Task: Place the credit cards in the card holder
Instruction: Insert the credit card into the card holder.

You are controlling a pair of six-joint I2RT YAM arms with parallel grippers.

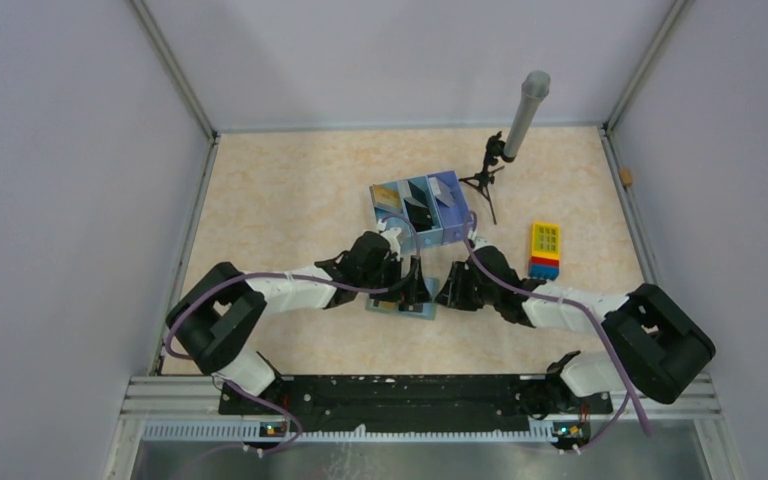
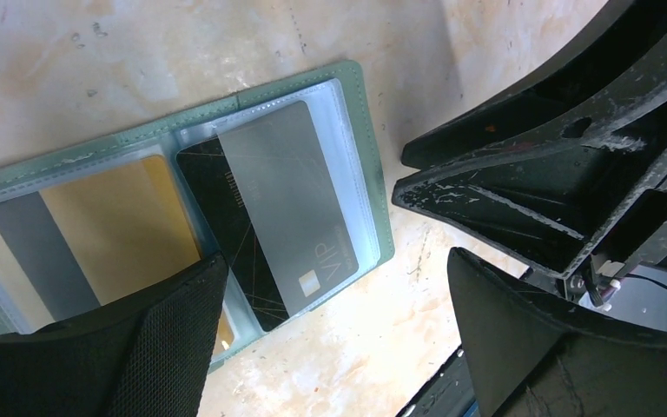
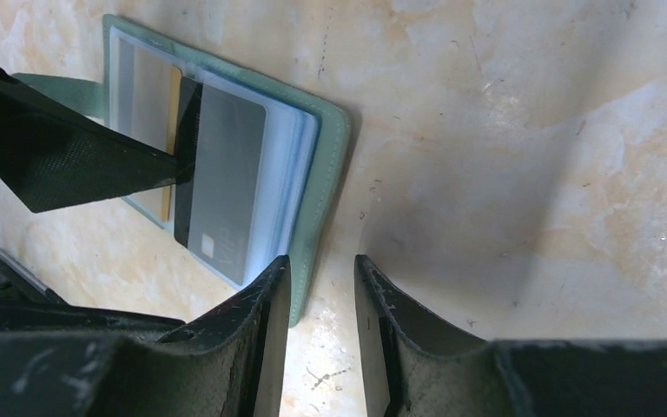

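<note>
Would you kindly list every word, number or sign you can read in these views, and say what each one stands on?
"VIP": on the flat grey card, near its lower corner beside a small pale square; the card lies on the open grey-green folding card holder.
Any finer print on that card is too small to read.
The gold card with a grey stripe shows no text.
In the top view nothing is legible.
</note>
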